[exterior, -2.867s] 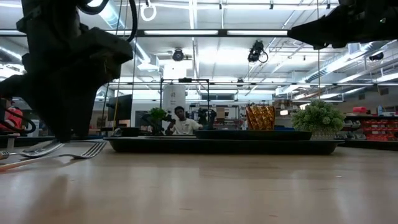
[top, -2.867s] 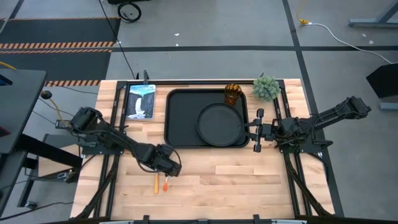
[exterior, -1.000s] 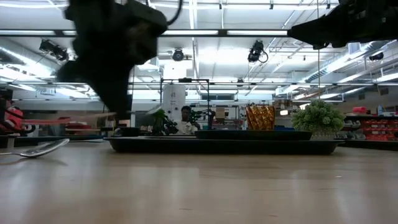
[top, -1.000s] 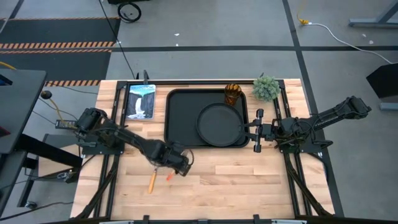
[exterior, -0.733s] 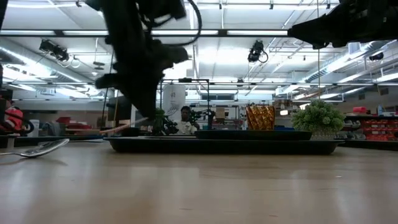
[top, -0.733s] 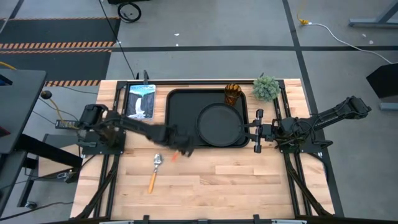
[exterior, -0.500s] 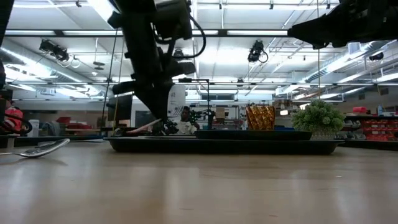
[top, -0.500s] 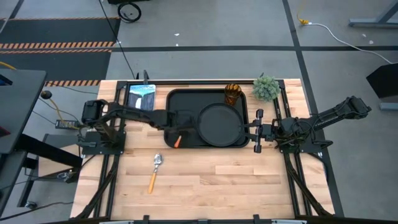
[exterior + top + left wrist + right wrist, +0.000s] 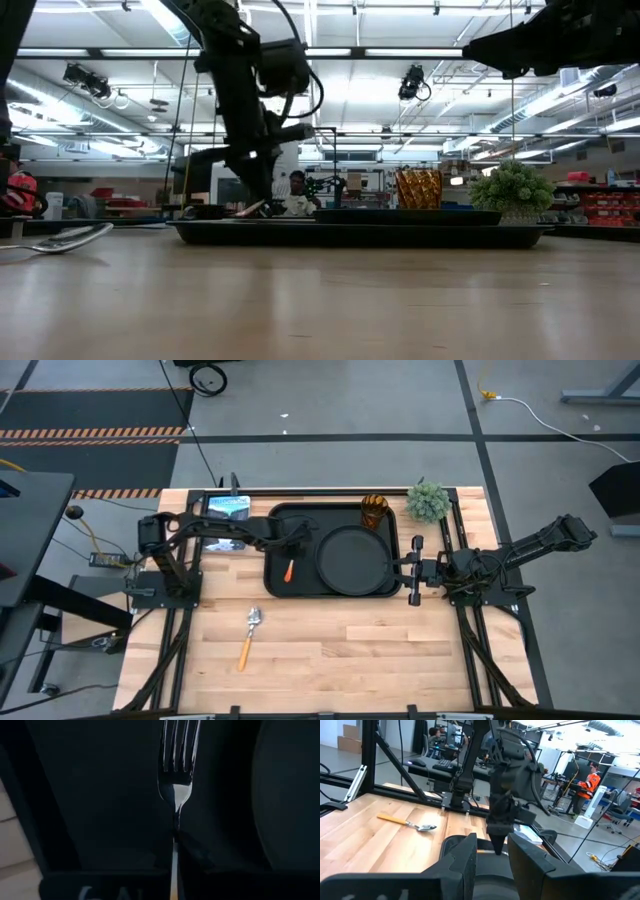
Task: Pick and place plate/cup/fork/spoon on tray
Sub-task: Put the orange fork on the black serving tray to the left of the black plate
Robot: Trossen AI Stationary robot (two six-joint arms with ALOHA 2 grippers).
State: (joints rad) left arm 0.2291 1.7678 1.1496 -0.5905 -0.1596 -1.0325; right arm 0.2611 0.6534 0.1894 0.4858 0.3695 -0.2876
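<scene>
The black tray [image 9: 281, 518] lies at the table's far middle. The round black plate [image 9: 355, 558] lies on its right half, and the amber cup [image 9: 374, 511] stands in its far right corner. My left gripper [image 9: 294, 547] is over the tray's left part, shut on the fork [image 9: 288, 571], whose silver prongs show in the left wrist view [image 9: 179, 750]. The spoon [image 9: 248, 635] lies on the bare wood near the table's front left. My right gripper [image 9: 413, 570] waits open just beyond the tray's right edge. My left gripper pinches the fork at its thin neck [image 9: 175, 827], where the silver part meets the reddish-orange handle, between its two fingers. The fingers come from above, slanting down. The fork lies across them, prongs ahead, low over the tray floor. Whether it touches the tray I cannot tell.
A small green potted plant [image 9: 428, 502] stands at the far right beside the tray. A picture card [image 9: 226, 508] lies left of the tray, partly under my left arm. Bare wood spreads along the table's near half.
My left gripper has carried the fork from the near left, beside the spoon, toward the far edge and a little right. It is now over the tray's left part, shut on the fork. The spoon, plate and cup have stayed put.
</scene>
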